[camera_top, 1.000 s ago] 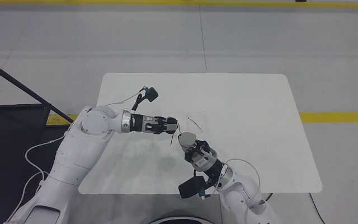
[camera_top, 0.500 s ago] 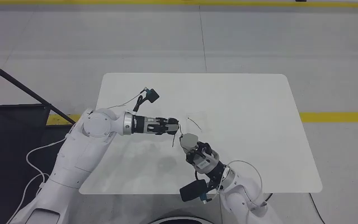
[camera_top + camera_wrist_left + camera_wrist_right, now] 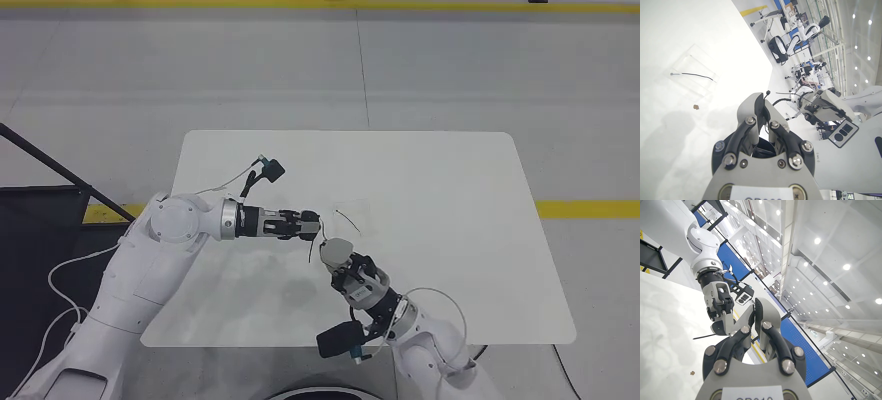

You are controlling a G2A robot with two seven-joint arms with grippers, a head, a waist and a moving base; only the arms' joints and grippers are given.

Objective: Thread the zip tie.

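Status: not threaded yet, by the look of it. The zip tie [image 3: 767,93] is clamped in the left gripper [image 3: 763,102], which is closed flat on the strap just behind the head, so the head is left poking out past the fingertips. A thin black strap tip [image 3: 785,93] is pinched in the right gripper [image 3: 755,308], which is likewise closed right down on it. In the left wrist view the tip is seen close to the head with a gap between them, and nothing is seen through the slot. Whether that tip belongs to the same tie bent round or to a second tie cannot be told.

Done: both pieces are gripped and held clear of the table [image 3: 696,28], nearly nose to nose, just left of centre in the top view.

Left: the tip is to be lined up with the slot, pushed in and pulled through. Alignment is judged the hard part, given a small slot and a floppy strap.

Containers: one clear plastic bag [image 3: 694,62] is lying flat on the table, near the middle of the top view, just up and right of the grippers. A spare black tie [image 3: 694,75] is seen within its outline; inside or on top cannot be told. A small brown crumb [image 3: 696,107] is lying on the table beside the bag.
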